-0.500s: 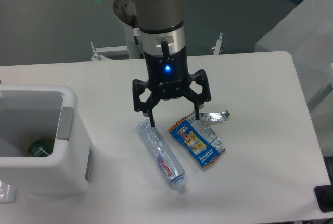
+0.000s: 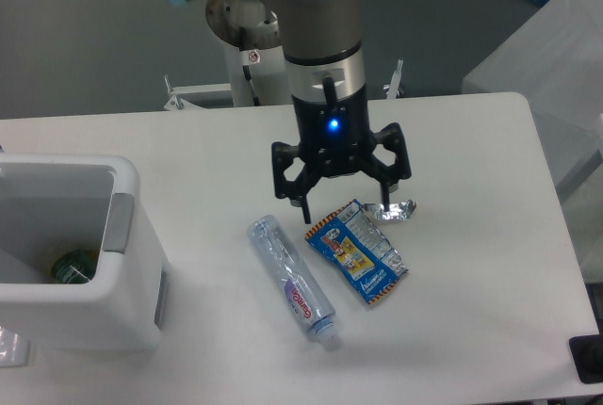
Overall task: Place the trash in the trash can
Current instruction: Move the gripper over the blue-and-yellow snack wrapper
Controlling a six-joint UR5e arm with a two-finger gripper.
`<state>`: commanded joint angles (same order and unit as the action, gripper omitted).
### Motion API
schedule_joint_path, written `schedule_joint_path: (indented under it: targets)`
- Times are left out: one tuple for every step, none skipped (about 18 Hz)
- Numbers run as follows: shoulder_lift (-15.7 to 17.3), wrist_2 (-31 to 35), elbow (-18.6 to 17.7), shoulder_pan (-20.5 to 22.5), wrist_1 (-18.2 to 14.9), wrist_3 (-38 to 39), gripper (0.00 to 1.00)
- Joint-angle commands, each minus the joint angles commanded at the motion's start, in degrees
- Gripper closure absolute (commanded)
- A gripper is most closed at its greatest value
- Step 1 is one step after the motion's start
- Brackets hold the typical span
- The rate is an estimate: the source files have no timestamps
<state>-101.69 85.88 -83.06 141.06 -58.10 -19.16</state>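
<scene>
**White table, spread fingers above the wrapper**

White is the main colour of this single camera view: a white table fills most of the frame, and a white boxy trash can stands at the lower left. The trash can has rounded corners and a grey strip on its right rim. Inside it, low at the right, a dark green round thing is visible; I cannot tell what it is.

The arm comes down from the top centre of the frame. Its gripper points downward, and a small blue light shines on its black body. The two fingers are spread wide apart and hold nothing. The left fingertip in the picture is near the upper left corner of the snack wrapper, the right one is over the silver foil end.

The blue snack wrapper with yellow and red print lies crumpled on the table just below the gripper, in the centre of the frame, slightly right. The clear plastic bottle lies on its side just beside the wrapper, to its left, not touching it. Its cap end points to the lower right, and the pink and blue label is near that end. Both pieces of trash are on the table, well apart from the trash can.
</scene>
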Motion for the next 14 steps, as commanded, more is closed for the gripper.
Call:
schedule_joint_path:
  targets:
    - [-0.09, -1.84, -0.09, 1.05, 0.09, 0.0, 0.0]
    - [-0.18, -3.17, -0.26, 2.37, 0.09, 0.09, 0.0]
    - [-0.44, -3.79, -0.78, 3.25, 0.26, 0.09, 0.0]
    - [-0.79, -3.71, -1.49, 3.34, 1.4, 0.26, 0.0]
    - [-0.97, -3.45, -2.19, 3.43, 3.5, 0.96, 0.0]
    - [-1.06, -3.18, -2.37, 3.52, 4.39, 1.23, 0.0]
    - [-1.06, -3.35, -2.98, 4.04, 4.4, 1.23, 0.0]
    - [-1.06, -3.35, -3.34, 4.57, 4.57, 0.45, 0.0]
    - [-1.15, -3.44, -3.51, 4.66, 5.18, 0.09, 0.0]
    - [-1.15, -3.36, -3.6, 4.66, 5.19, -1.74, 0.0]
    - [-1.15, -3.35, -4.12, 4.66, 5.01, -5.41, 0.0]
    - [-1.06, -3.35, -5.17, 4.75, 5.1, -9.54, 0.0]
    - [-0.97, -3.35, -5.97, 4.75, 4.93, -13.5, 0.0]
    - [-0.8, -3.35, -6.85, 4.84, 4.75, -17.54, 0.0]
